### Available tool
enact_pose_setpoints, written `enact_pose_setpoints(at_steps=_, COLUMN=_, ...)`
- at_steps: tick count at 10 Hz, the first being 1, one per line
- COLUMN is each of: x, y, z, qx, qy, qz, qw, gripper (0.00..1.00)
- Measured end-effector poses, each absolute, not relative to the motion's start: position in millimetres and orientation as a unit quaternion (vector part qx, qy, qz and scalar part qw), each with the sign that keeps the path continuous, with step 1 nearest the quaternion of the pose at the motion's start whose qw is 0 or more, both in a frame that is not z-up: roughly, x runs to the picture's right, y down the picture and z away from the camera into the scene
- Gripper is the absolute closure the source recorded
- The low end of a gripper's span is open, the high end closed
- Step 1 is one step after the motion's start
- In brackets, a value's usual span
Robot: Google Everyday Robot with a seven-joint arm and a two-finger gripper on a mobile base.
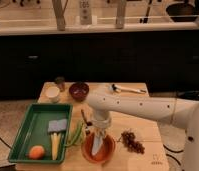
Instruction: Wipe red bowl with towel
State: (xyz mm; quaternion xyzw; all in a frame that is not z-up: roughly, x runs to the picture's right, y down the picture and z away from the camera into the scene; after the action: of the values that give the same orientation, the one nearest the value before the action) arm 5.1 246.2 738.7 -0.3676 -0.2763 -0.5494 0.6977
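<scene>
The red bowl [107,152] sits at the front edge of the wooden table, wide and shallow. My gripper [98,135] points down right over the bowl, at the end of the white arm that reaches in from the right. It is shut on the towel [95,146], a narrow pale strip that hangs from it into the bowl's inside, left of the middle. The gripper and towel hide the bowl's back rim.
A green tray [24,134] at the left holds a grey-blue pad [57,125], an orange [36,152] and a yellow piece [54,145]. Green pods [75,135] lie beside the bowl. Grapes [132,142] lie right of it. A maroon bowl [79,91], white cup [53,93] and utensil [127,89] are behind.
</scene>
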Motion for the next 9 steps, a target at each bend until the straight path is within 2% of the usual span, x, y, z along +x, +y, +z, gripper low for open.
enact_pose_setpoints(at_steps=4, x=-21, y=284, z=716, qx=-0.36, qy=-0.313, qz=-0.595, qw=0.647, gripper=1.0)
enact_pose_setpoints(at_steps=9, x=41, y=295, z=700, qx=-0.373, qy=-0.292, qz=-0.577, qw=0.665, gripper=1.0)
